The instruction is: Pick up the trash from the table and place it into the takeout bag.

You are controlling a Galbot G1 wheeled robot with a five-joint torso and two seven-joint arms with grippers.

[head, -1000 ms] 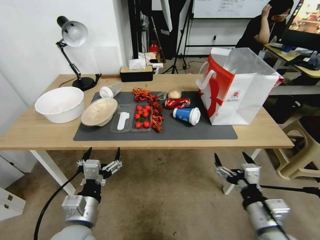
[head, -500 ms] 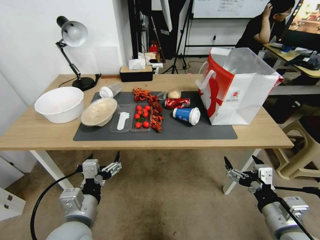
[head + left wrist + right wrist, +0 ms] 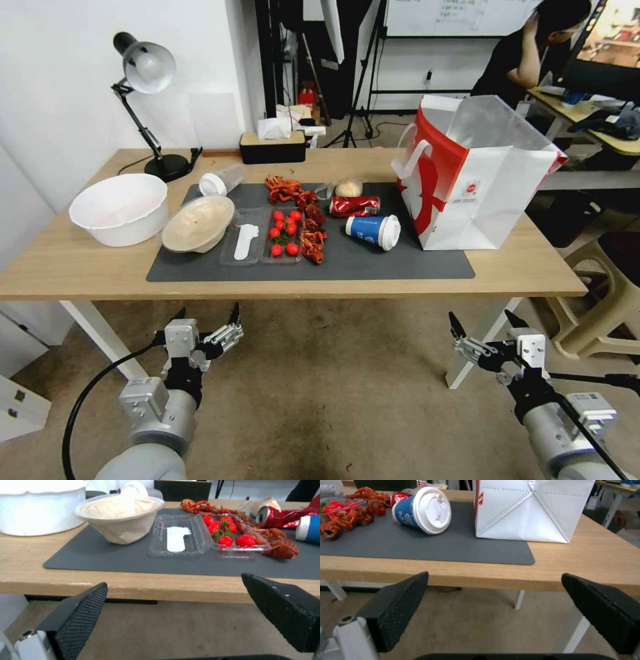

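In front of the front edge of the long light-wood table (image 3: 80, 267), both arms hang over the carpet, not touching anything. Left gripper (image 3: 205, 312) sits in front of the table's left half, fingers spread wide, nothing between them. Right gripper (image 3: 485, 321) sits in front of the right half, near the white table leg (image 3: 475, 347), fingers also spread, empty.

On the dark grey mat (image 3: 373, 267):
- blue-white paper cup with white lid (image 3: 373, 231) lies on its side, lid pointing toward the bag, just beside the bag's red panel.
- crushed red soda can (image 3: 355, 205) lies just behind the cup.
- beige lump in clear wrap (image 3: 349, 188) is behind the can, near the mat's far edge.
- tan round bowl (image 3: 198, 223) is tilted at the mat's left end, beside the open lid of the clear plastic tray of red tomatoes (image 3: 263, 235).
- clear white-lidded tub (image 3: 222, 180) lies on its side at the mat's far-left corner.
- pile of red crayfish shells (image 3: 303, 220) runs between the tray and the can.

Large white paper takeout bag with red side panels (image 3: 487, 180) stands upright and open on the table's right end, its base partly on the mat. Large white bowl (image 3: 120, 208) sits on bare wood left of the mat. Black desk lamp (image 3: 143, 100) and black tissue box (image 3: 273, 147) are along the far edge.
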